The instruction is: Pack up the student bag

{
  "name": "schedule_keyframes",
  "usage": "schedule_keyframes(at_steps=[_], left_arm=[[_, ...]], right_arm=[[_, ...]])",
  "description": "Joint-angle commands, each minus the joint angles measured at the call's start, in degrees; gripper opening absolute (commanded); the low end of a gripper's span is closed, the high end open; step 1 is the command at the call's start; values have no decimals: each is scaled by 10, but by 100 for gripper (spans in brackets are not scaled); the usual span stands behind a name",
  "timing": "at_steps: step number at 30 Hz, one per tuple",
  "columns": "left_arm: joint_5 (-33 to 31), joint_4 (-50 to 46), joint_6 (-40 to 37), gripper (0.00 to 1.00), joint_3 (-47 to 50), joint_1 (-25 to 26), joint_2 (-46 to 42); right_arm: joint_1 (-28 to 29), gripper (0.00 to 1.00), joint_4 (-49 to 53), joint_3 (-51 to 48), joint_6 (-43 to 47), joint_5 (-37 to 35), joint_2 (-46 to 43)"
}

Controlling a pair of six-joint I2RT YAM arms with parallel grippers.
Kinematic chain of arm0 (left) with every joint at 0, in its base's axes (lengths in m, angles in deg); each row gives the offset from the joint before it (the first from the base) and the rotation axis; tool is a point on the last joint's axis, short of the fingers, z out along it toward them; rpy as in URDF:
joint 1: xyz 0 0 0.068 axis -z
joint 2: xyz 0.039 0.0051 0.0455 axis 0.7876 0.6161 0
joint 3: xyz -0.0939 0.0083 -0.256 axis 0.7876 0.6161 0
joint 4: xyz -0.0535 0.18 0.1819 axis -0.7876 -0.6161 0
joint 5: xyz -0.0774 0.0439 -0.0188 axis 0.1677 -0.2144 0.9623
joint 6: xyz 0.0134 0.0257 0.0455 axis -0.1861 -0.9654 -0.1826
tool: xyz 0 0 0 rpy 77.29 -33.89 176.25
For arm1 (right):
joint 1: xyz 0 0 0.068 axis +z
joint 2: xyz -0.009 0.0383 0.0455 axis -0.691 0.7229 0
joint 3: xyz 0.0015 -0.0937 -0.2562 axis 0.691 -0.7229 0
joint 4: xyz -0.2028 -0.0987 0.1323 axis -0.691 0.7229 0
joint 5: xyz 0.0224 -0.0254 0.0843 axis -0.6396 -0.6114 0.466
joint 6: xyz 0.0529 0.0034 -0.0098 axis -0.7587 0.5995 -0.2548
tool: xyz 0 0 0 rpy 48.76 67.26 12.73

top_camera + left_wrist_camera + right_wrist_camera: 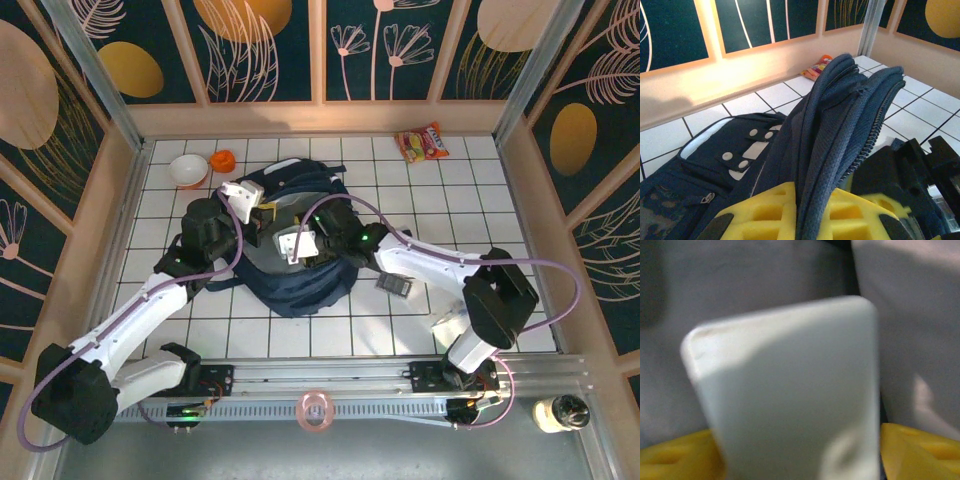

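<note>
Student bag (pixel 300 288), mid-table, mouth lifted, both arms at the opening.

The bag lies flat between the arms, long axis running away from the bases. The left gripper (pixel 800 220) is pinched tight on an upright fold of the zip edge. The right gripper (pixel 800 460) reaches in from the right, down against the grey lining (pixel 740 285), with a flat white rounded-corner item (pixel 785 390) between its yellow pads (pixel 920 450). Clamped or loosed: cannot tell. The exit probably lies up and rightward.

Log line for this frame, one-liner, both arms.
task: pack student bag | left pincer: shut on bag's zippered edge, lifted | right pincer: at bag opening, white flat item between jaws, grip unclear
</note>
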Motion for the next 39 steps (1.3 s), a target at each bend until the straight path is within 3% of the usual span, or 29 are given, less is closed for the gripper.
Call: schedule_keyframes(at_steps=[1,7,13,17,19,28,39], left_arm=[[27,66,17,6,-35,0,-25],[21,71,17,6,-35,0,-21],[18,79,22,6,-33,0,-21],[25,81,24,6,-39,0,-14],[31,81,26,5,-43,1,-13],[48,89,39,5,-48,0,-19],[83,100,56,5,-42,1,-29]], right_arm=[[-2,81,-20,20,-84,11,-31],[-4,84,32,-2,-264,-6,-76],[-3,58,27,-33,-582,46,-87],[0,38,-30,-68,-702,28,-66],[-3,31,-41,-71,-727,5,-47],[-9,27,-71,-65,-770,-15,43],[-46,23,-193,55,-796,-1,172]])
